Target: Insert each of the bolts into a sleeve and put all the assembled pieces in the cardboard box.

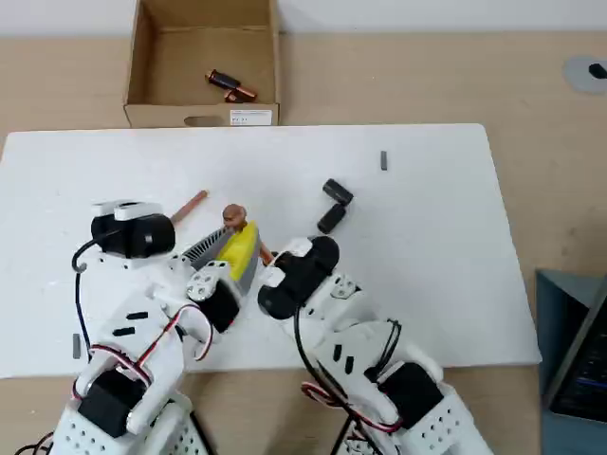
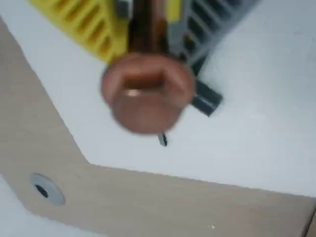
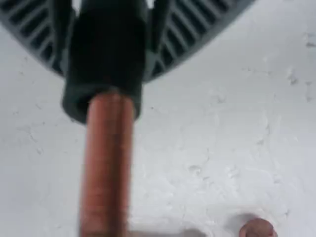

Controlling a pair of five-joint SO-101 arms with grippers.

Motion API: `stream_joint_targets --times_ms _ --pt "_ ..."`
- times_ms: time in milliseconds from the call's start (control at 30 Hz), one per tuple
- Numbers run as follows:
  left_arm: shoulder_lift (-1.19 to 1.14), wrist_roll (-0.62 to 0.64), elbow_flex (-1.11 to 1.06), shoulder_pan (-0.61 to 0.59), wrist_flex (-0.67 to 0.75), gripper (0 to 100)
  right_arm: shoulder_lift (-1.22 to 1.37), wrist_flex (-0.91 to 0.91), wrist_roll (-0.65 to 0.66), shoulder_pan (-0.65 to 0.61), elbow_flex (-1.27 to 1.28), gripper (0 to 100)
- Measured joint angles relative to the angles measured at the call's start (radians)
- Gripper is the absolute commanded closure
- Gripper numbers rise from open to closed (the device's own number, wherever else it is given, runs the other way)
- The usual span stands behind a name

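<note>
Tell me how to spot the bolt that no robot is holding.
Find the white board in front of the cardboard box. Near the left gripper a thin copper bolt lies flat on it. The other bolt is pinched in that gripper; this one lies alone, untouched.
</note>
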State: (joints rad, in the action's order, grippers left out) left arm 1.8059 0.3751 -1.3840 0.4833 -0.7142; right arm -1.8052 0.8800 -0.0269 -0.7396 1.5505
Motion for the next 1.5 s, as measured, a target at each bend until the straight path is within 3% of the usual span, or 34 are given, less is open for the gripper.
stream_joint_targets --times_ms 1500 --pt "0.006 0.0 -0.071 0.0 0.1 100 0.002 0.003 0.035 0.0 -0.015 98.9"
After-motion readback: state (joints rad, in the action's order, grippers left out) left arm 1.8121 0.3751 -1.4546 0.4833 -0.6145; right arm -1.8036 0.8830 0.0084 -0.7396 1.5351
